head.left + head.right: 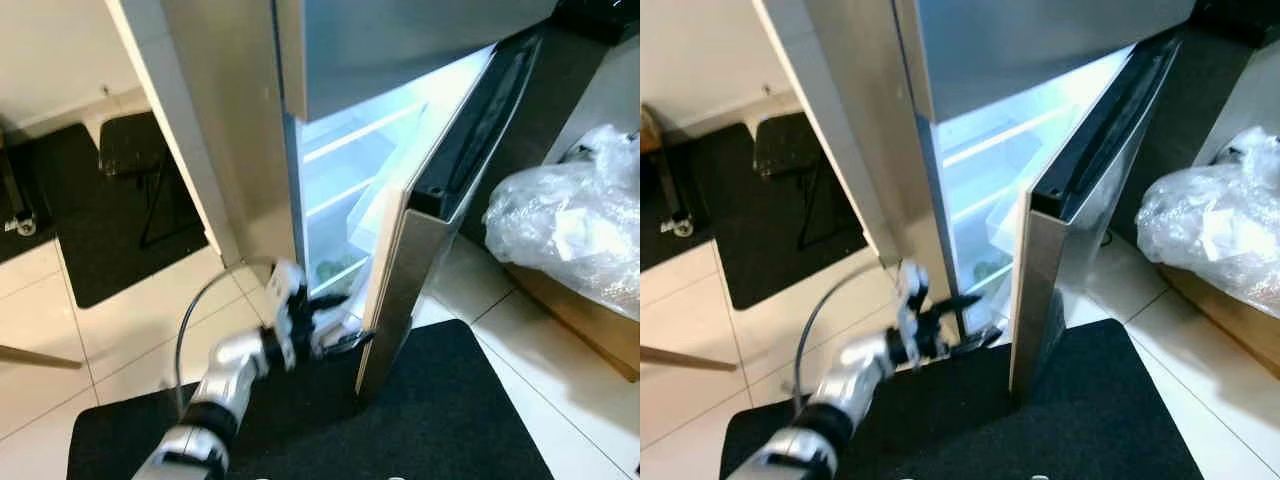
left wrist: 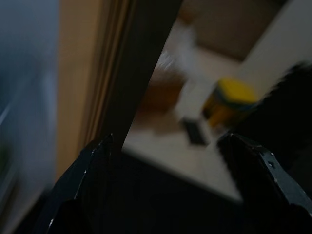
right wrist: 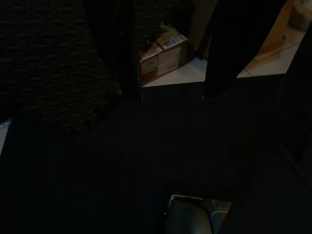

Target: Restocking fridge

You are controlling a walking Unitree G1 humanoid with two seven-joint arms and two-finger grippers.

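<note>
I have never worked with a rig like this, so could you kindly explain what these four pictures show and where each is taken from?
This is a humanoid robot restocking a fridge. The two bright pictures come from cameras in its head, looking down. Its silver left arm reaches toward the fridge door, which stands partly open with lit shelves inside. The left end effector, two black fingers spread apart, sits at the door's lower edge, holding nothing. A black mat lies on the tiled floor, and a plastic bag sits to the right. The two dark pictures come from wrist cameras; the right arm's one is too dark to read.

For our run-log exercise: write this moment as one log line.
left gripper: open, at fridge door lower edge | door: ajar | right arm: idle
</note>
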